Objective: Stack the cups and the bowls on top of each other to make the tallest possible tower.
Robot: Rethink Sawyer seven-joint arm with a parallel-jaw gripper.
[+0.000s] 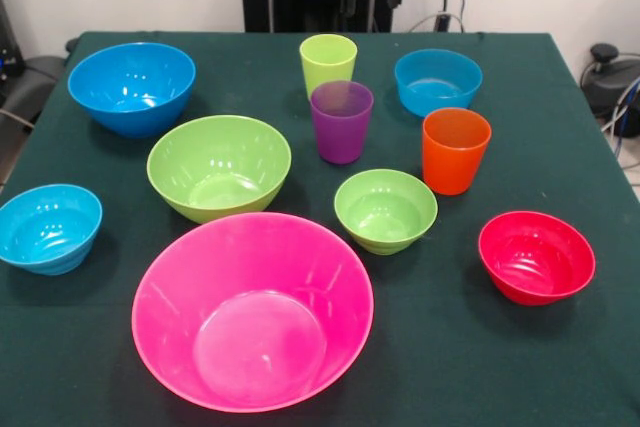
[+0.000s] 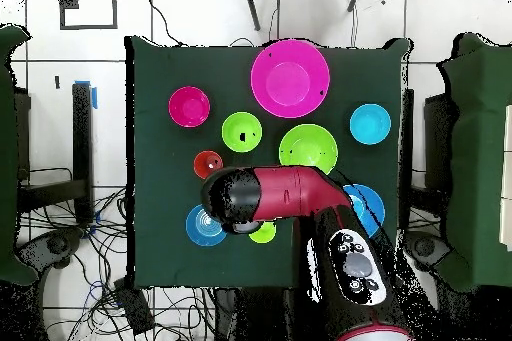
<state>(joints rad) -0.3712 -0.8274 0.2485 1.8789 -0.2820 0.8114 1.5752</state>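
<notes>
Front view: nothing stacked yet, huge pink bowl (image 1: pixel 253 312) sits nearest camera on the worktop (image 1: pixel 560 367), cups and other bowls spread apart behind it. Overhead: arm (image 2: pixel 290 195) hangs above the cups, tool state can't tell; nest the large green bowl (image 2: pixel 308 149) into pink first, centred

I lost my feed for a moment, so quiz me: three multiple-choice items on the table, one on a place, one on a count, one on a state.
1. In the front view, which bowl lies nearest the camera?
A. red B. pink C. large blue

2. How many cups stand on the table?
A. two B. three C. five

3. What state are the bowls in?
A. all separate B. all nested C. upside down

Answers: 1 B, the pink bowl fills the foreground. 2 B, lime green cup, purple cup, orange cup. 3 A, none touch, e.g. the red bowl sits alone.
</notes>
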